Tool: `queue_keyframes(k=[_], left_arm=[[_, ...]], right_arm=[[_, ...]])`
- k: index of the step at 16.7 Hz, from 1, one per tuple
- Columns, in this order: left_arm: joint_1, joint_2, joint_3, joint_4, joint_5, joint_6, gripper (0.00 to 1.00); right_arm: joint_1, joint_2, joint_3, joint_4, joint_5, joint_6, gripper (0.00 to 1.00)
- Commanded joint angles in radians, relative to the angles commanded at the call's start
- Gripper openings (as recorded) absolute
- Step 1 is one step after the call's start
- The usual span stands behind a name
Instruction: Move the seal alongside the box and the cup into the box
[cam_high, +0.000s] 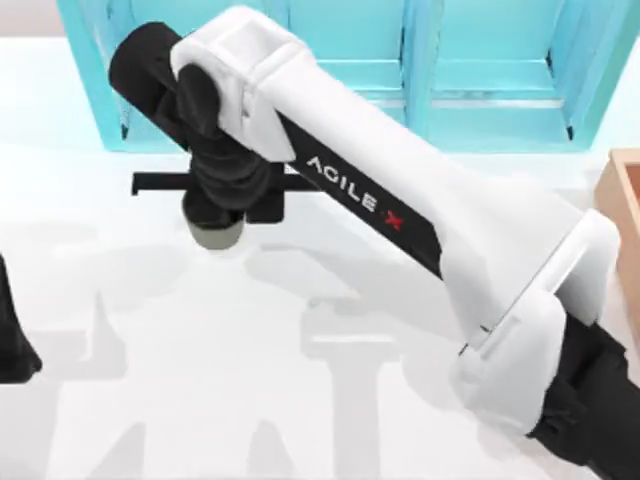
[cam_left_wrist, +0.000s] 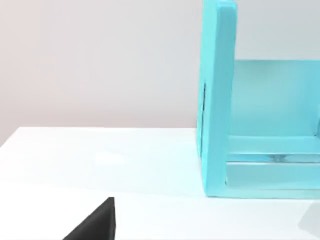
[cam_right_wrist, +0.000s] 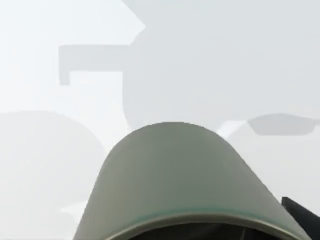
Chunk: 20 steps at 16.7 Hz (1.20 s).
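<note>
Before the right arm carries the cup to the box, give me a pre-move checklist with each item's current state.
1. Right pincer over the cup, near the turquoise cabinet: ok.
2. Cup close under the right wrist camera: ok.
3. Fingers closed on the cup: cannot tell.
4. Cup lifted off the table: cannot tell.
5. Box at the table's right edge, inside free: cannot tell.
6. Left arm parked at the left edge: ok.

The cup (cam_high: 218, 237) sits before the shelf cabinet (cam_high: 480, 75), the box (cam_high: 626, 195) far right.

turquoise shelf cabinet (cam_high: 480, 70) behind, white table (cam_high: 200, 400)
</note>
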Motion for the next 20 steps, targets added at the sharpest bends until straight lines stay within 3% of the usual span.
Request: queue_keyframes(k=[6, 10, 20], left_arm=[[0.000, 0.000, 0.000, 0.000, 0.000, 0.000, 1.00], [0.000, 0.000, 0.000, 0.000, 0.000, 0.000, 1.00], [0.000, 0.000, 0.000, 0.000, 0.000, 0.000, 1.00]], right_arm=[[-0.055, -0.332, -0.560, 0.152, -0.018, -0.058, 0.00], [-0.086, -0.521, -0.812, 0.243, -0.029, -0.086, 0.00], [-0.101, -0.597, -0.900, 0.276, -0.037, -0.105, 0.00]])
